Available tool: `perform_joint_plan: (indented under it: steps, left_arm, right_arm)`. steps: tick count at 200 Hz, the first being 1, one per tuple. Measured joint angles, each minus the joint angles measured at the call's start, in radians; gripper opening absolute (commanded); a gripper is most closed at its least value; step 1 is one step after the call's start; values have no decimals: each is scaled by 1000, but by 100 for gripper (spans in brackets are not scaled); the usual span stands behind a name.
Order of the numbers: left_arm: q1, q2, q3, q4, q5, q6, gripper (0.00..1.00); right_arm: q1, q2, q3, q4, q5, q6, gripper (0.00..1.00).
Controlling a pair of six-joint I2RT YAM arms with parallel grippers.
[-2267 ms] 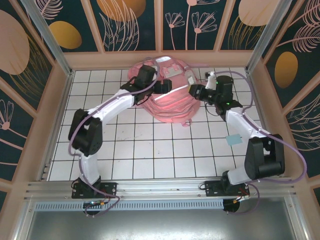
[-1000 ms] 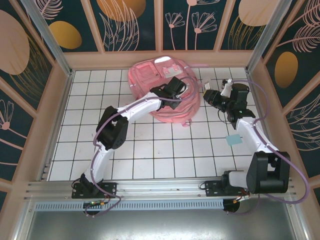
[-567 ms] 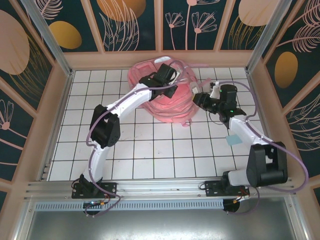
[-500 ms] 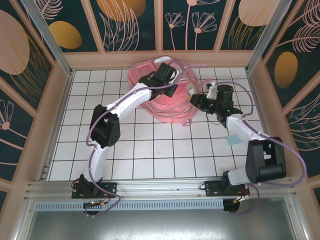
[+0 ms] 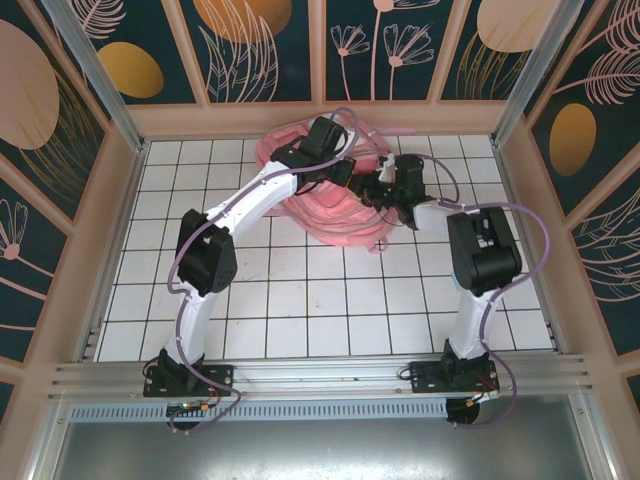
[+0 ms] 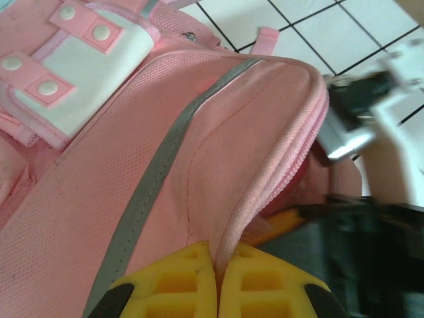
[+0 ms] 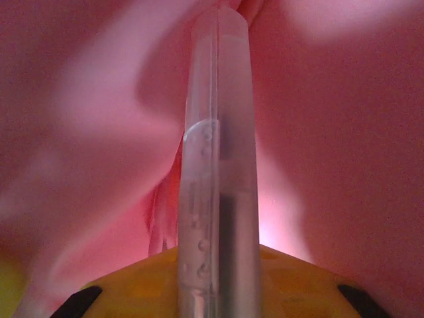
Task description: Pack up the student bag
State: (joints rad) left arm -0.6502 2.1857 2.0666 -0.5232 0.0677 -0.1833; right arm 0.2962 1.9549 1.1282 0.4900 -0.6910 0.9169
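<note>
Student bag: left gripper clamped on the opening's edge; right gripper, inside, clamped on a translucent stick. Advise releasing deep, opening held taut.

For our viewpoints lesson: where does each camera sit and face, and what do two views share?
Top external: overhead from the near side, looking down on left arm, right arm, student bag.
Left wrist: rides the left arm, faces bag's zip edge pinched by left gripper.
Right wrist: sits inside the bag, right gripper holding a clear tube.
Shared: the bag, in all.
</note>
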Motion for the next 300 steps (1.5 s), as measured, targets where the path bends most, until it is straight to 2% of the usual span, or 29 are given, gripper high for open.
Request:
perform_joint_plan:
  steps: [17, 43, 63, 88, 113, 146, 174, 203, 227, 255, 280, 300]
  left_arm:
    - [8, 0, -10, 11, 11, -30, 0]
    - [14, -4, -13, 20, 14, -64, 0]
    - [23, -16, -13, 29, 14, -82, 0]
    - [32, -21, -13, 37, 31, -109, 0]
    - [34, -21, -14, 56, 58, -135, 0]
    - [34, -21, -16, 71, 80, -157, 0]
    - [36, -21, -16, 74, 102, -175, 0]
    - [37, -21, -34, 87, 122, -193, 0]
    - [37, -21, -74, 116, 143, -208, 0]
    - [41, -28, -87, 134, 143, -219, 0]
    - [46, -52, -116, 150, 138, -220, 0]
    - [45, -61, -143, 175, 132, -219, 0]
  right_arm:
    - [26, 25, 1, 71, 73, 117, 23]
    - [72, 28, -19, 166, 182, 248, 48]
    - [78, 27, -25, 177, 211, 268, 64]
    - [73, -14, -37, 105, 230, 230, 71]
    - [59, -128, -69, -49, 272, 131, 68]
    - [59, -236, -71, -197, 312, -10, 37]
    - [62, -213, -67, -227, 324, -58, 27]
    - [73, -106, -33, -230, 320, -73, 25]
    - [90, -39, -1, -174, 267, -63, 23]
    - [125, -15, 48, -143, 224, -68, 23]
    - [120, -43, 39, -158, 211, -102, 27]
    - [82, -138, -23, -229, 201, -144, 37]
